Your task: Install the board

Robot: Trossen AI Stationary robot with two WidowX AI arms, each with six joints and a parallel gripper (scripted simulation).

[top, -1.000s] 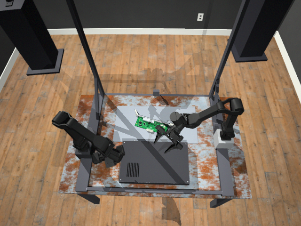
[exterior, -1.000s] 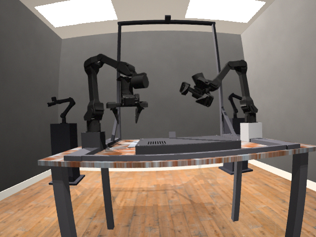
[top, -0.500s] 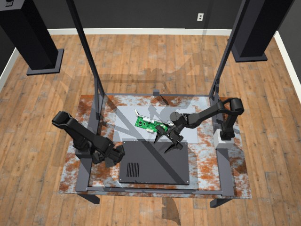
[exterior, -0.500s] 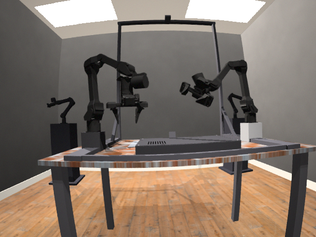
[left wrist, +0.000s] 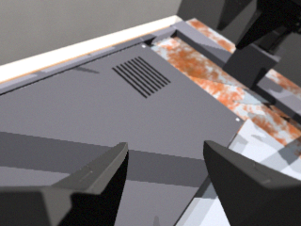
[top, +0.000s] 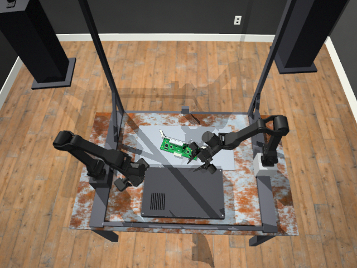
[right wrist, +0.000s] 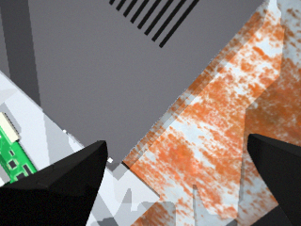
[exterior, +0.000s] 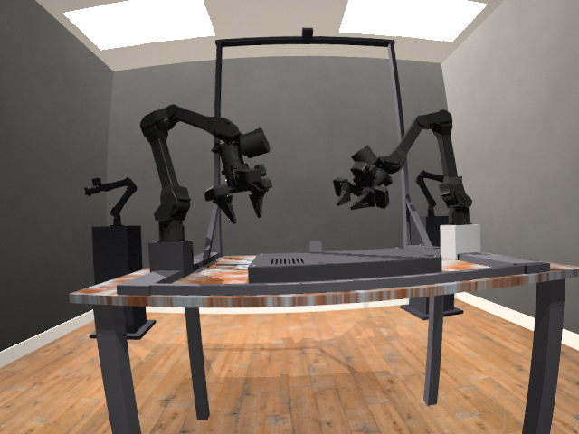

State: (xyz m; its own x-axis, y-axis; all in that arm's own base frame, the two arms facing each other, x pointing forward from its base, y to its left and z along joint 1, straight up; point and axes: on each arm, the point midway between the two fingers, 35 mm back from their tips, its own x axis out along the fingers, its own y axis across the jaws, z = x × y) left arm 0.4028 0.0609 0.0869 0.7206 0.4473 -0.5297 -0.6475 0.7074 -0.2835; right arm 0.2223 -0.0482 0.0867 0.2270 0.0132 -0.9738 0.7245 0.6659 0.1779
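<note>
While the board is lying outside, the install is waiting

Board is lying on the pale mat, chips facing up, just beside the enclosure. Nobody is gripping it.

Left fingers are hanging part-way apart with nothing between them, reaching over the gap between board and enclosure. Right fingers are standing wide apart, also holding nothing, near the enclosure's vented side.

Done: enclosure is looking level on the tabletop, inside its edges. Feet aren't showing, so I'm not confirming those.

Left to do: pretty much everything. Pick up, line up with the upper slot, slide in, shut both levers, let go, back off. Slot opening isn't showing in any view.

Lever at the board's far end is sticking out at an angle from the panel; I'm reading that as not fully open, so it's probably needing a swing before it'll hook. Other lever is mostly hiding under the left arm, can't tell its state.
</note>
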